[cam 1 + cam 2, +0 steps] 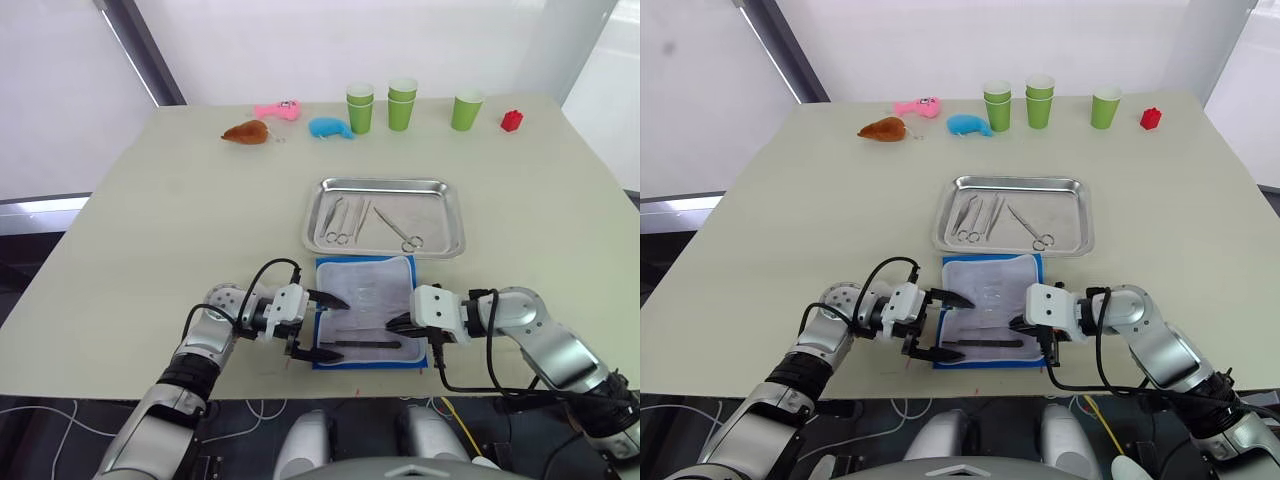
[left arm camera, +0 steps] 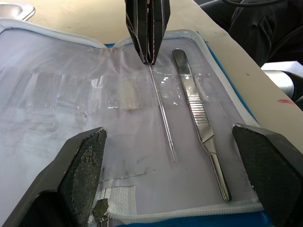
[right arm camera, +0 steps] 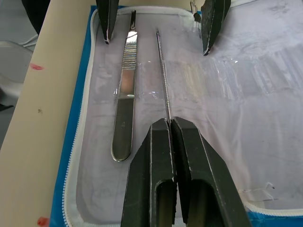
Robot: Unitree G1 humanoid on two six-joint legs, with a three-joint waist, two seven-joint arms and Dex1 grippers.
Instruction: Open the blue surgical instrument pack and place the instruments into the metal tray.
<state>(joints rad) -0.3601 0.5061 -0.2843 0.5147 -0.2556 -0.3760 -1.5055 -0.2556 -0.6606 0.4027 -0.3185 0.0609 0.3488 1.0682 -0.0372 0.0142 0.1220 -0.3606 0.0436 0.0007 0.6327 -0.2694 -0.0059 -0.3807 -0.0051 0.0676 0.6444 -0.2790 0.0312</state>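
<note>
Here the right gripper (image 3: 169, 124) has its two fingers pressed together on the near end of a thin needle-like probe (image 3: 162, 71), which runs up the middle of the right wrist view across the pale lining. The left gripper (image 2: 168, 165) stands with its jaws wide apart, one finger in each lower corner of the left wrist view, straddling the probe's far tip and the flat ribbed handle (image 2: 199, 118) lying just beside it, touching neither.

Both tools lie on the blue surgical instrument pack (image 1: 365, 290), which is spread open flat in the lower centre of the left eye view, just below the metal tray (image 1: 450, 215). The tray already holds several silvery instruments (image 1: 340, 222): scissors-like pieces in its left half and another pair (image 1: 398, 230) lying aslant toward its middle.

So the opening looks done and the transfer well along; as far as I can judge, the probe and the ribbed handle are what remain, and the probe is the one in hand, not yet lifted clear.

Whether the probe's shaft is slipped under the clear pocket film is hard to tell. The small pieces in the tray cannot be counted or named with certainty. Toys and green cups (image 1: 402, 103) sit well apart along the top of the frame.
</note>
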